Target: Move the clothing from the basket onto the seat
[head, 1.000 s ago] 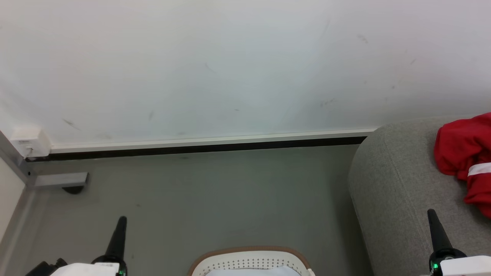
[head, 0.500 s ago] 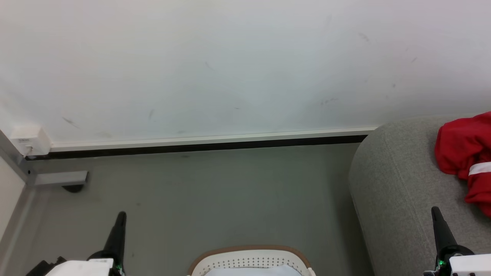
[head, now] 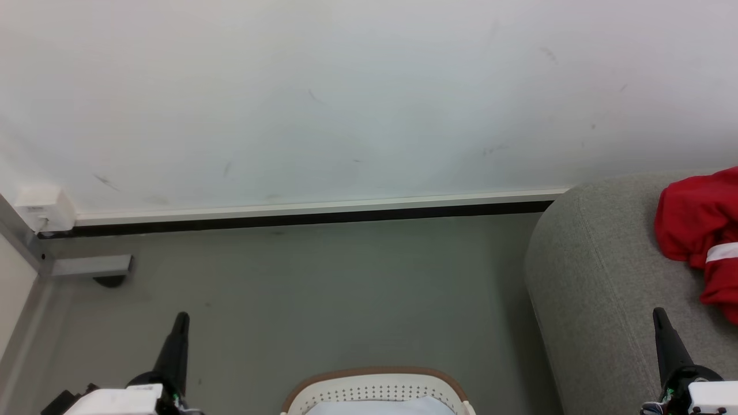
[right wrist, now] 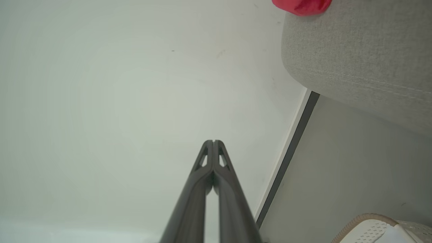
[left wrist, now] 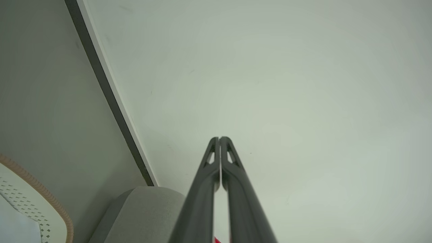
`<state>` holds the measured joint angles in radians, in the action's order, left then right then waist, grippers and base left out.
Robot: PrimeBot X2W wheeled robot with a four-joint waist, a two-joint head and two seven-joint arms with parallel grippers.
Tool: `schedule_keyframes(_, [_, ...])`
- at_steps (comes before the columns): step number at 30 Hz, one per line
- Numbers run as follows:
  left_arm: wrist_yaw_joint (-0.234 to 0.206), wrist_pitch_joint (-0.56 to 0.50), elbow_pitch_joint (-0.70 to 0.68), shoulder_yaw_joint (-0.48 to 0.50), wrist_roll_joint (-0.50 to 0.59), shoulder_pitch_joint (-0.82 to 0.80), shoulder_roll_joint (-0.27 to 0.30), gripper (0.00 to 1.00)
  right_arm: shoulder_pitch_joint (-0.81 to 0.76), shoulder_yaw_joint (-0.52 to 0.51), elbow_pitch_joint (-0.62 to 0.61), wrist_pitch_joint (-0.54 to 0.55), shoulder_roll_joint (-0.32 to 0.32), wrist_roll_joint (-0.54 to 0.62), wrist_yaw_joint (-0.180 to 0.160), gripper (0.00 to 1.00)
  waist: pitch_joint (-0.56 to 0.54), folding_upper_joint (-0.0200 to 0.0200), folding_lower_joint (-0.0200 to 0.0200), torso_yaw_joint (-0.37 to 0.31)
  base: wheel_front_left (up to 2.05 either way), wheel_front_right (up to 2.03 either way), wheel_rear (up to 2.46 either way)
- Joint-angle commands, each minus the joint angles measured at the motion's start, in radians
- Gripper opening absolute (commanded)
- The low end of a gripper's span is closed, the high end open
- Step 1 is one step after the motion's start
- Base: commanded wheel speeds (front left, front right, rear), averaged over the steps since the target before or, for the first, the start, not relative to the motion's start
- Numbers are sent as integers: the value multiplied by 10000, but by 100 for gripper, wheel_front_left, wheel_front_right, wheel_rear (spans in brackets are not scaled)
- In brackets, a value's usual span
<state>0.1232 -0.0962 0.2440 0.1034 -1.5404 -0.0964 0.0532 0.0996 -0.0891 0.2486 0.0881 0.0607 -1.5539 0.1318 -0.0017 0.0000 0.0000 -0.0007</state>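
Observation:
Red clothing (head: 700, 230) with a white band lies on the grey seat (head: 599, 276) at the right edge of the head view. The white basket (head: 375, 389) with a tan rim sits on the floor at the bottom centre; a pale sheet shows inside it. My left gripper (head: 182, 319) is shut and empty at the lower left, over the floor. My right gripper (head: 659, 314) is shut and empty over the seat's front part, below the clothing. In the wrist views, the left gripper (left wrist: 219, 138) and right gripper (right wrist: 213, 141) point at the wall, tips pressed together.
A white wall (head: 346, 104) with a dark skirting strip (head: 300, 219) stands behind the grey floor (head: 323, 300). A small white box (head: 43, 208) and a grey metal bracket (head: 92, 266) sit at the left corner.
Both gripper tips sit slightly higher in the head view, and the right one has shifted a little right. The basket and skirting also show slightly higher, so the camera has tilted a little.

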Motion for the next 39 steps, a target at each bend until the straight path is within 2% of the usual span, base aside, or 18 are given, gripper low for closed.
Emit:
schedule_keyframes(1, [61,-47,-5,58,-229,-115,12,0,106,-58,-67,47,-10,-120,-19,0,3,0,0,1,0,0,0])
schedule_keyframes(11, [114,-223,36,143,-814,-197,-33,0,152,-198,-59,225,-43,-704,-21,0,43,0,0,7,0,0,0])
schedule_keyframes(39, [105,-220,31,135,-783,-187,-30,0,152,-229,-56,244,-68,-619,-21,0,44,0,0,7,0,0,0])
